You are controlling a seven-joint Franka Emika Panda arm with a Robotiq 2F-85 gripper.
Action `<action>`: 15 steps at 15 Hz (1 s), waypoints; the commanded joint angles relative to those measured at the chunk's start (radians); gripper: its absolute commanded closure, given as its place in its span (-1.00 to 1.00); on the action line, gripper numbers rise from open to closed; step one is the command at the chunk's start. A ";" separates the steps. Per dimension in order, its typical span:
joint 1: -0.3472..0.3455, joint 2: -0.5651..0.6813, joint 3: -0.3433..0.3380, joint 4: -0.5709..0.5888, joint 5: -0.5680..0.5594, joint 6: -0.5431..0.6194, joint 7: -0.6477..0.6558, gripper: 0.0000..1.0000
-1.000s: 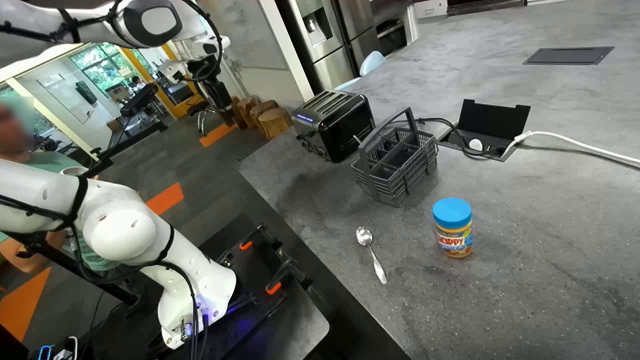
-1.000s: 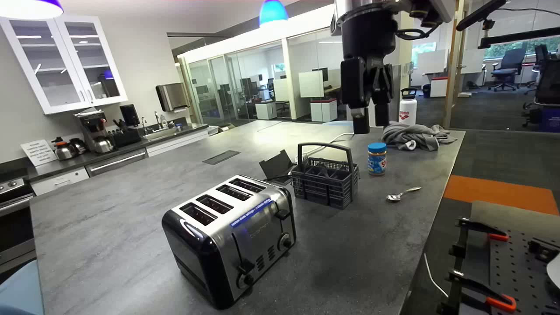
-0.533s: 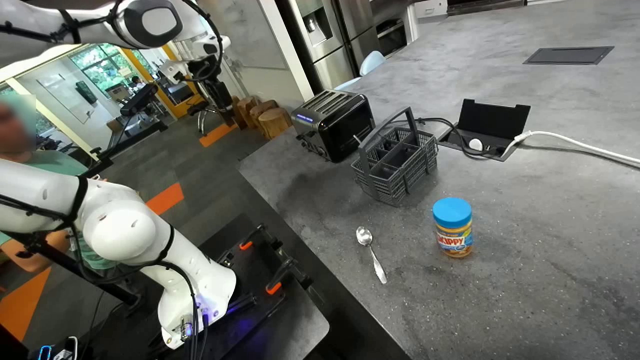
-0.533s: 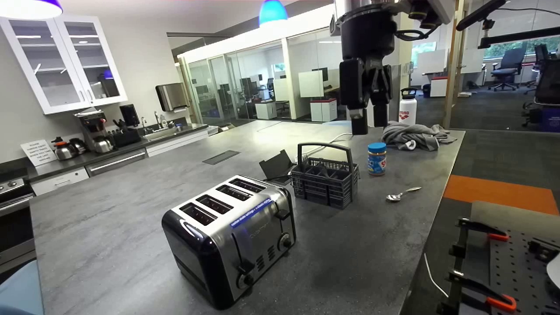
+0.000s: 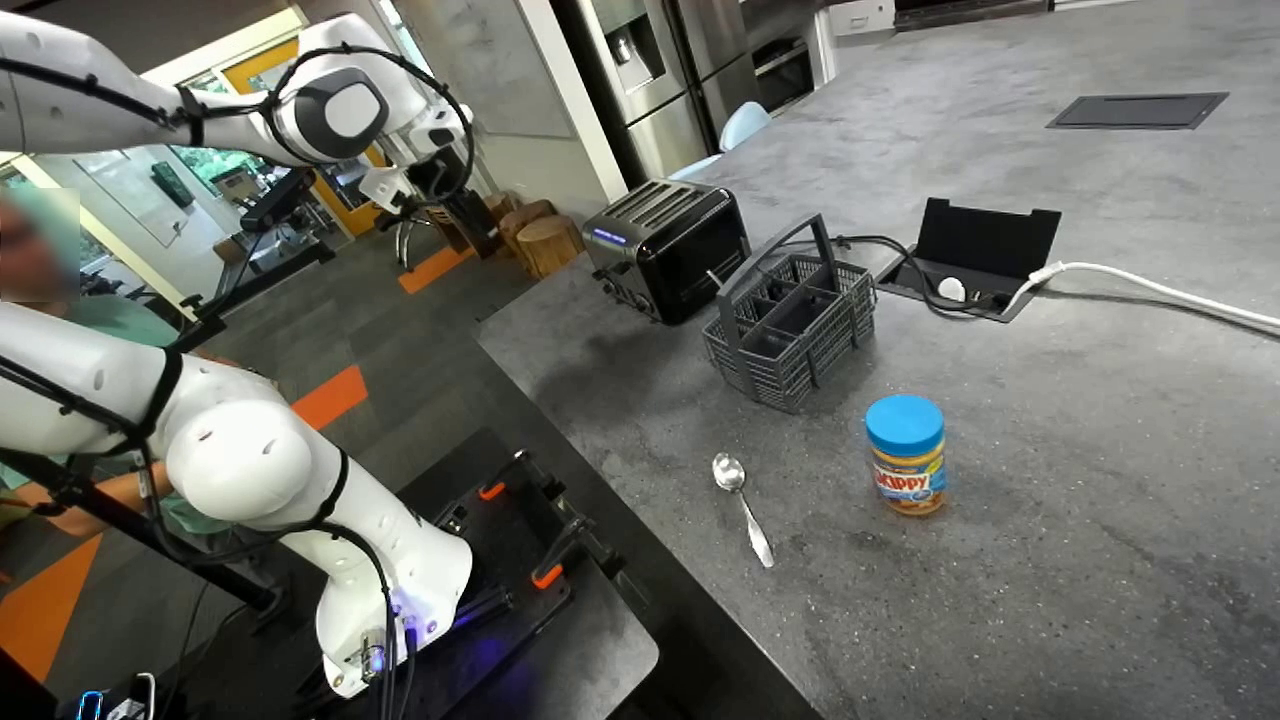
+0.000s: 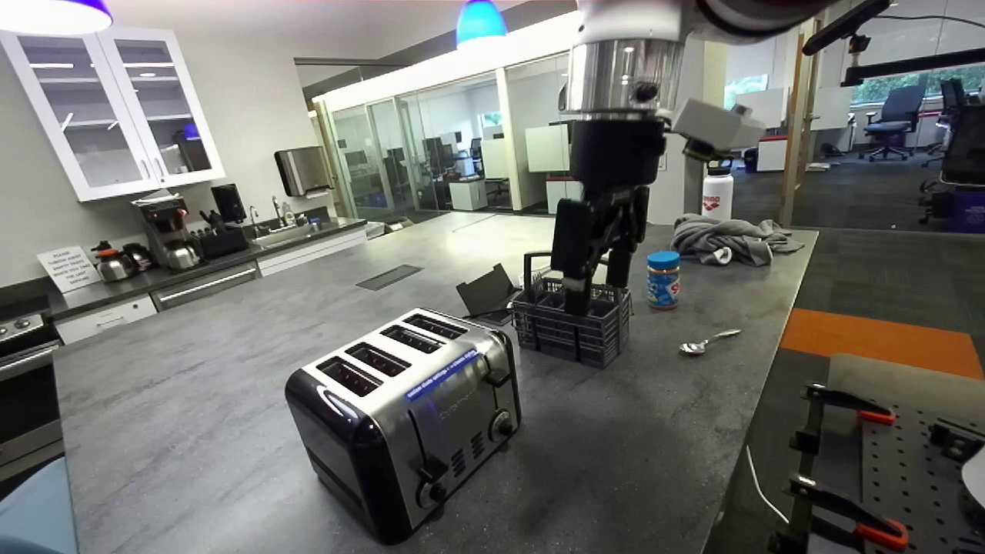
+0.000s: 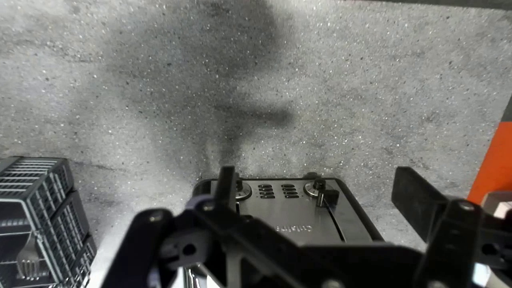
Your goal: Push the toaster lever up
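Grey table (image 6: 192, 385), kitchen counter (image 6: 115, 285) at 9 o'clock of mid-frame in an exterior view, glass-walled offices (image 6: 423, 154) behind. End effector (image 7: 316, 182) spread wide: fingers (image 7: 412, 192) far apart in the wrist view, bare air in the gap, front of the toaster (image 7: 280, 208) showing beyond. Apart from the toaster in both exterior views; with the toaster as hub it hangs at 2 o'clock in an exterior view, where its tips cover part of the cutlery basket (image 6: 562, 342). Sight-line overlap only: in an exterior view the arm (image 5: 250, 460) carries it well apart from the basket, 9 o'clock of the toaster. Toaster upright; in an exterior view the near lever (image 6: 433, 468) sits low, 5 o'clock on the body, just beside a dial (image 6: 431, 492); second lever (image 6: 499, 375) higher, at 2 o'clock. Basket stands near the toaster, also at 2 o'clock, handle raised, fork (image 7: 29, 256) inside. Farther out that way: Skippy jar (image 6: 663, 288), then grey cloth (image 6: 731, 238) and white bottle (image 6: 717, 196). Spoon (image 6: 692, 348) on the table, 5 o'clock from the jar. In an exterior view, flip-up outlet (image 5: 985, 245), lid raised, 2 o'clock from the basket; person (image 5: 120, 320), face blurred, 9 o'clock of mid-frame.
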 commanded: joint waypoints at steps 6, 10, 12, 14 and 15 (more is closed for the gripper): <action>-0.062 0.273 0.085 -0.047 -0.327 0.384 0.324 -1.00; -0.092 0.414 0.069 -0.008 -0.500 0.460 0.479 -1.00; -0.095 0.485 0.053 0.020 -0.576 0.468 0.558 -1.00; -0.090 0.558 0.036 0.057 -0.633 0.468 0.618 -1.00; -0.084 0.589 0.028 0.076 -0.647 0.466 0.638 -1.00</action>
